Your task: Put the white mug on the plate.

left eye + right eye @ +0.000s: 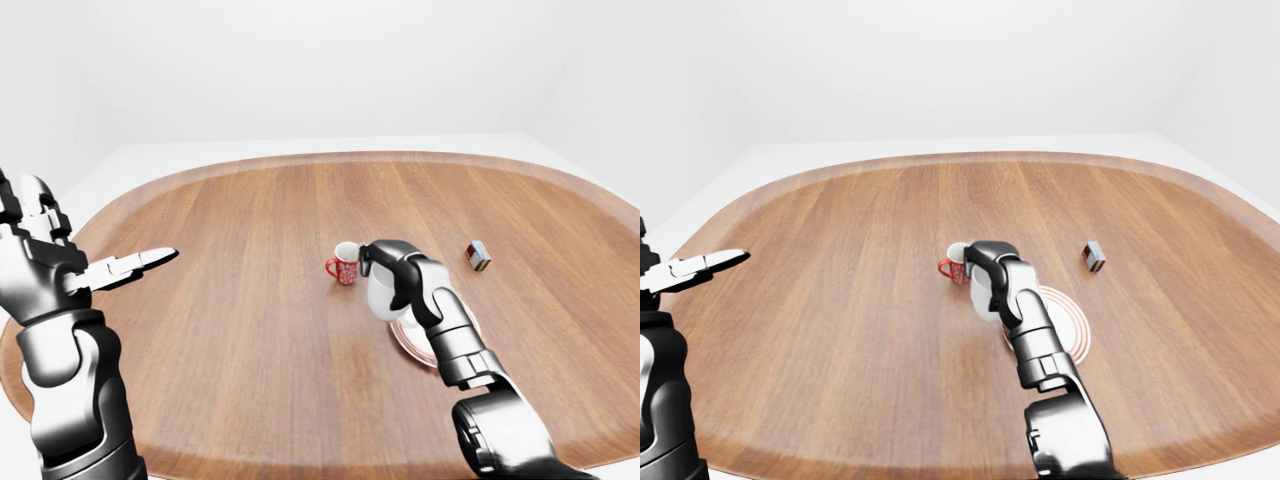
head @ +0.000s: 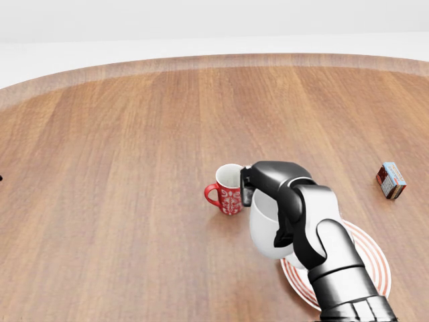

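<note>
Right hand: the right hand [image 2: 271, 184] reaches in from the bottom of the head view, its dark fingers [image 2: 247, 184] curled over the rim of the white mug [image 2: 265, 228] and clamped on it.
White mug: it hangs under the right hand with its long axis upright and its mouth toward the top of the view, covered by the palm; its handle cannot be made out. Its base sits at the left edge of the plate; whether it touches the plate cannot be told.
Plate: the plate [image 2: 365, 251], white with red rings, lies flat on the wooden table [image 2: 134, 168], partly hidden by the forearm, at the lower right of the head view.
Red mug: a red mug [image 2: 228, 190] with a white pattern stands upright just left of the white mug, mouth up, handle pointing to the view's left.
Small box: a small red and white box [image 2: 391, 180] lies well apart, to the right.
Left hand: the left hand [image 1: 70, 265] is raised at the far left of the left-eye view, fingers spread, one finger [image 1: 140, 262] pointing right, holding nothing.
</note>
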Robot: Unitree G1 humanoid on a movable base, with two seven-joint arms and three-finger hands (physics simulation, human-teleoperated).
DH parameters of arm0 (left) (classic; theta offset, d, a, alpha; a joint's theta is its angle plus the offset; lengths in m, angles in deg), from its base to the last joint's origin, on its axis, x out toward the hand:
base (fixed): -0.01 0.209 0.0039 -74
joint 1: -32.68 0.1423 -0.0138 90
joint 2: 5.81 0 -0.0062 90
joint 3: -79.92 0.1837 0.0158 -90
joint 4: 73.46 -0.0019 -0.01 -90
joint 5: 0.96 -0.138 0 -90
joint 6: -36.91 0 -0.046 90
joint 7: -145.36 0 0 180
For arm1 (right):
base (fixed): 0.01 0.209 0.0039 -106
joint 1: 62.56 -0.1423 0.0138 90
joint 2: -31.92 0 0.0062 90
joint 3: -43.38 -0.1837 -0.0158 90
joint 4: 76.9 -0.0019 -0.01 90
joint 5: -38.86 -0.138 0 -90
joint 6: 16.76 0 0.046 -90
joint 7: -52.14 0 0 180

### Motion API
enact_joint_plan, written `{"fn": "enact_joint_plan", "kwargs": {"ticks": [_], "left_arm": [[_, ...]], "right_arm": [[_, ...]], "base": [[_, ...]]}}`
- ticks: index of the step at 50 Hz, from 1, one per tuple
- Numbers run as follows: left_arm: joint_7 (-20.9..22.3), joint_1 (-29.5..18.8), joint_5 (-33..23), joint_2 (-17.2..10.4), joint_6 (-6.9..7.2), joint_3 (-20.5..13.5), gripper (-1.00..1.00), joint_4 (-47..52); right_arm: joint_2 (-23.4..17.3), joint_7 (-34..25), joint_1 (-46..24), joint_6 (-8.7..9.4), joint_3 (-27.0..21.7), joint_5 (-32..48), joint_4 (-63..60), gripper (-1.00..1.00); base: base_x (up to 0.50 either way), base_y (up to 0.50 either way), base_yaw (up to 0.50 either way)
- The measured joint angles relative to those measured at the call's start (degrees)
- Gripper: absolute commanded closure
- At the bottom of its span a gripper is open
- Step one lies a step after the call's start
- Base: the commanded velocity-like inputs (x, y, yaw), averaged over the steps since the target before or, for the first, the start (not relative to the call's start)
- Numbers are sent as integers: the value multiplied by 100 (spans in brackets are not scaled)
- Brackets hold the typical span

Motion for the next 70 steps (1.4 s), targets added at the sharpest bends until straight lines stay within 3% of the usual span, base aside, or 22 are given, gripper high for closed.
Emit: {"fn": "enact_joint_plan", "kwargs": {"ticks": [13, 28, 35, 51, 70], "left_arm": [[1, -1, -21, 7, 0, 13, -100, -17], [0, -13, -43, 14, 0, 45, -100, -59], [-1, -15, -46, 17, 0, 52, -100, -62], [2, -12, -56, 27, 0, 66, -100, -78], [12, 7, -62, 44, 0, 70, -100, -75]], "right_arm": [[-1466, 1198, -988, 0, -602, -402, 1704, 100], [-2293, 2939, -860, 0, -767, -1163, 3519, 100], [-2299, 3636, -700, 0, -752, -1505, 4000, 100], [-1910, 4874, -430, 0, -720, -2090, 4561, 100], [-1523, 5259, -512, 0, -598, -2096, 4722, 100]], "base": [[0, 0, 0], [0, 0, 0], [0, 0, 0], [0, 0, 0], [0, 0, 0]]}}
